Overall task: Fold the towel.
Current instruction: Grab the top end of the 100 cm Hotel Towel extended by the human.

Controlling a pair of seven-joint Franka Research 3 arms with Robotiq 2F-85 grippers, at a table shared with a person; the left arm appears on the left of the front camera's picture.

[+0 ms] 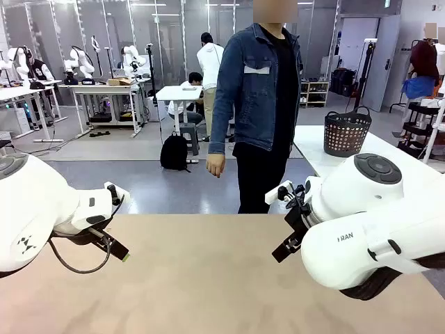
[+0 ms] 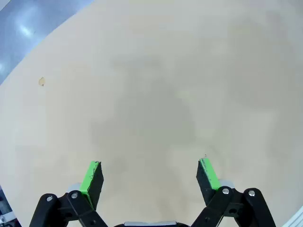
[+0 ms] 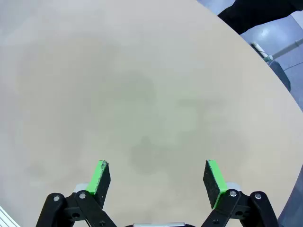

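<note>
Over the left side of the wide tan matte table (image 1: 208,278), nearer its far edge, the white left arm (image 1: 42,209) holds the left gripper (image 2: 150,171) above the surface, pointing down at it. Its two black fingers with green pads (image 2: 91,177) stand wide apart and hold nothing; the tan tabletop lies below the gap. A small brownish speck (image 2: 41,81) sits on the table close to its curved edge, and grey-blue floor (image 2: 28,23) lies beyond that edge in the left wrist view.

Over the right side of the table, the white right arm (image 1: 361,229) carries the right gripper (image 3: 158,172) above the surface in the same way. Its jaws are spread wide and grip nothing. In the right wrist view the table's edge curves across the upper right corner.

At the far edge of the table, about its middle, a person (image 1: 257,90) in a blue denim jacket, black shirt and black trousers stands facing the robot. One hand (image 1: 215,165) hangs loosely beside the hip. Behind and to the right, a dark openwork basket (image 1: 346,132) with an upright handle stands on a white table (image 1: 320,156), near its far edge.

Where the pale pink towel lies I cannot tell from these views.
</note>
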